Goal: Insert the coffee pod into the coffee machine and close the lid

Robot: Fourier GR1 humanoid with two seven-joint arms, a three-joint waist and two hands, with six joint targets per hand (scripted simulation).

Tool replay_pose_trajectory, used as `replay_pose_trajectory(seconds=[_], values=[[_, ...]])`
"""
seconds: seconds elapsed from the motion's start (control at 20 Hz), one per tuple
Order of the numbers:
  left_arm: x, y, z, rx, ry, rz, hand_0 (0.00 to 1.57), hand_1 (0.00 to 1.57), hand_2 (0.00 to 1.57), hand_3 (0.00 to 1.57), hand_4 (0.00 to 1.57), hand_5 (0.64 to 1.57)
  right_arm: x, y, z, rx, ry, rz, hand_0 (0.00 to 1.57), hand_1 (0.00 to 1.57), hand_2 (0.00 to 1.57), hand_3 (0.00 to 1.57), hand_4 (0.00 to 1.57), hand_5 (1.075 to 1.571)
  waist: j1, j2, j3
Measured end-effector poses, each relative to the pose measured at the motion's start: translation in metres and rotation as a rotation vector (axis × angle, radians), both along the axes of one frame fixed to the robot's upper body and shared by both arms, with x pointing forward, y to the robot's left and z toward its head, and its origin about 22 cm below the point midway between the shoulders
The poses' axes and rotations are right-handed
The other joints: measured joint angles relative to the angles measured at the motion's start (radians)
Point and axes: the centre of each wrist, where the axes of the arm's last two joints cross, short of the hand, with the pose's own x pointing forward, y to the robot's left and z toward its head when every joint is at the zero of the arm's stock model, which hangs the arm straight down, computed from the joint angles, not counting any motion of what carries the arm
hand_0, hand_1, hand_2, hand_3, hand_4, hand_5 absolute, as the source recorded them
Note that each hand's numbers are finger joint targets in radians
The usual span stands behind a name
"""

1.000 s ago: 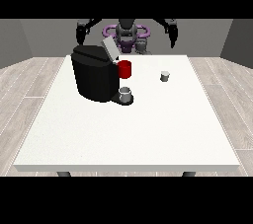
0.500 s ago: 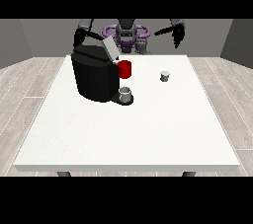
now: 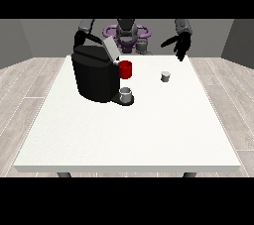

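Note:
A black coffee machine (image 3: 95, 76) stands at the table's left rear, its grey lid (image 3: 110, 48) tilted up open. A red part (image 3: 125, 69) sticks out at its front and a grey cup (image 3: 126, 93) sits on its base. The small grey coffee pod (image 3: 165, 76) rests on the table to the right of the machine. The hand at the view's right (image 3: 179, 43) hovers above and behind the pod with straight, spread fingers, holding nothing. The hand at the view's left (image 3: 79, 37) is behind the machine's top, mostly hidden.
The white table (image 3: 129, 135) stretches wide towards the camera. The robot's torso (image 3: 127, 34) stands behind the far edge.
The arm at the view's right has swung outward and lowered its hand towards the pod. The arm at the view's left has dropped closer behind the machine.

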Motion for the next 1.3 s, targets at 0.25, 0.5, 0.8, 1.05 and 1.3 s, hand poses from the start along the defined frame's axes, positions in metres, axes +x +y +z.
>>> replay_pose_trajectory(seconds=[0.25, 0.5, 0.8, 1.05, 1.3], values=[[0.021, 0.009, 0.005, 0.093, 0.029, 0.022, 0.0, 0.0, 0.0, 0.0, 0.0, 1.571, 0.009, 0.014, 0.007, -0.007, -0.016, 0.025, 0.0, 0.0, 0.0, 0.0, 0.0, 1.571, -0.037, 0.063, 0.0], [0.036, 0.021, 0.003, 0.163, 0.048, 0.022, 0.0, 0.0, 0.0, 0.0, 0.0, 1.571, 0.02, 0.03, 0.02, 0.02, -0.023, 0.052, 0.0, 0.0, 0.0, 0.0, 0.0, 1.571, -0.048, 0.118, -0.0001], [0.05, 0.007, -0.009, 0.248, 0.05, 0.021, 0.49, 0.49, 0.72, 0.49, 0.0, 1.571, 0.032, 0.023, 0.014, 0.016, -0.004, 0.049, 0.0, 0.0, 0.0, 0.0, 0.0, 1.571, -0.036, 0.132, 0.0], [0.058, -0.01, -0.024, 0.32, 0.016, 0.031, 0.89, 0.89, 0.96, 0.82, 0.38, 1.571, 0.031, 0.032, 0.006, 0.005, 0.031, 0.065, 0.0, 0.0, 0.0, 0.0, 0.0, 1.571, -0.035, 0.118, 0.0], [0.064, -0.017, -0.031, 0.415, -0.031, 0.003, 0.92, 0.92, 1.02, 0.84, 0.41, 1.571, 0.036, 0.032, 0.006, 0.002, 0.036, 0.073, 0.0, 0.0, 0.0, 0.0, 0.0, 1.571, -0.04, 0.121, 0.0]])
